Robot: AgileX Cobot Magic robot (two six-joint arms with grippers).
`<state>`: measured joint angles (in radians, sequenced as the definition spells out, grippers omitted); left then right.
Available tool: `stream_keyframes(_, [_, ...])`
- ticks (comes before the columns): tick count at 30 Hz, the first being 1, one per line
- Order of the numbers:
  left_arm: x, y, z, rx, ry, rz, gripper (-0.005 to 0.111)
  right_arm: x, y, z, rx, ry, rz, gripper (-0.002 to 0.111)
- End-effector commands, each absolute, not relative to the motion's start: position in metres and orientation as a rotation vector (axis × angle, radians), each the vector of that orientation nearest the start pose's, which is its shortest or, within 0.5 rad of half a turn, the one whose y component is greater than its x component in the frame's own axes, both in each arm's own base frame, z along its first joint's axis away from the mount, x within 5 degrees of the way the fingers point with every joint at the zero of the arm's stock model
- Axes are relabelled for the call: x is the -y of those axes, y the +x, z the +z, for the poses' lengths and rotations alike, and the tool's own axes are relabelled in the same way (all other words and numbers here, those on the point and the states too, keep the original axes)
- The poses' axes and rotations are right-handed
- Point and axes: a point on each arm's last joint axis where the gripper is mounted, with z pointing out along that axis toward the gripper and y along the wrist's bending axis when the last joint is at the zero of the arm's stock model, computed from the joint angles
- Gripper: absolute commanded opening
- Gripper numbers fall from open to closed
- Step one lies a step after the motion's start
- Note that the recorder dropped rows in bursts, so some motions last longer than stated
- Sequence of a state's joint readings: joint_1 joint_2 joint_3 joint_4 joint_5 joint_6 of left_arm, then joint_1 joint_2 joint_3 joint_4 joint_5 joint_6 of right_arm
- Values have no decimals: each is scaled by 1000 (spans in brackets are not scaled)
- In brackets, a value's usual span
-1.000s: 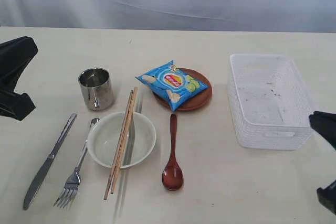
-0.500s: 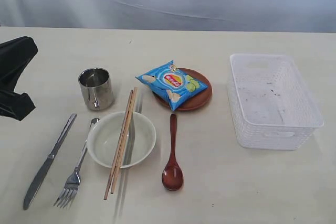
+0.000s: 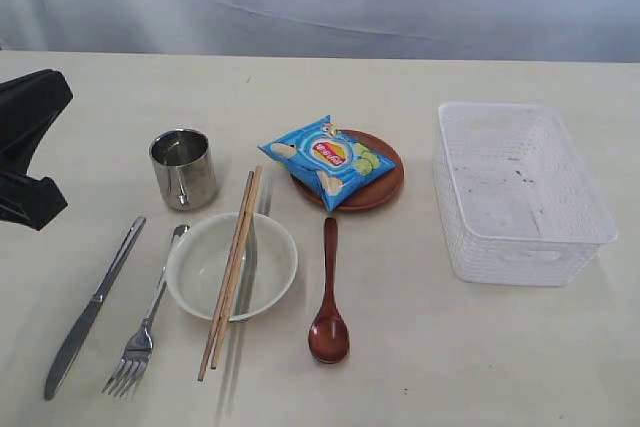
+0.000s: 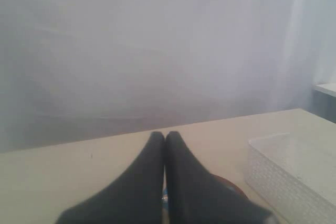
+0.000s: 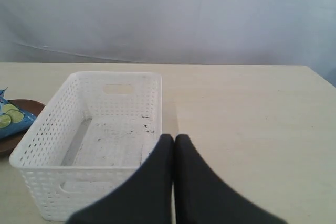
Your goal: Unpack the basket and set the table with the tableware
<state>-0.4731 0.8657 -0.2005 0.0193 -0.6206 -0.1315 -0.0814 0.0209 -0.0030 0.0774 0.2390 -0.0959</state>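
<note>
An empty white perforated basket (image 3: 515, 259) sits at the right of the frame on a cream worktop (image 3: 430, 357). At lower left a steel knife (image 3: 92, 305) and fork (image 3: 148, 322) lie side by side, beside a white bowl (image 3: 272, 259) with two chopsticks (image 3: 232, 269) laid across it. A steel cup (image 3: 184, 168) stands upright above them. A round brown plate (image 3: 387, 183) sits at centre, with a dark wooden spoon (image 3: 328, 292) below it.
</note>
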Motion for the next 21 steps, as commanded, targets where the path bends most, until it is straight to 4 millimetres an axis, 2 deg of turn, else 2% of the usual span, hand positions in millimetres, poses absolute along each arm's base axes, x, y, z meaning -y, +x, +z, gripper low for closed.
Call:
stream_keyframes(1, [73,140,247,-1519,292,-475,0,3,56,190,-1740,49,-59,0])
stream_keyframes(12, [72,139,248,-1519,290,-466,0,3,56,190,-1740,49,-59,0])
stream_keyframes(16, [43,119,241,-1691,210,-341,0,3,56,190,-1740,58,-52,0])
stream_keyframes(20, [23,93,236,-1573,62,-316,0,3,56,190,-1740,58,-52,0])
stream_keyframes(21, [18,85,228,-1544,32,-297,0,3,56,191,-1737,62,-48,0])
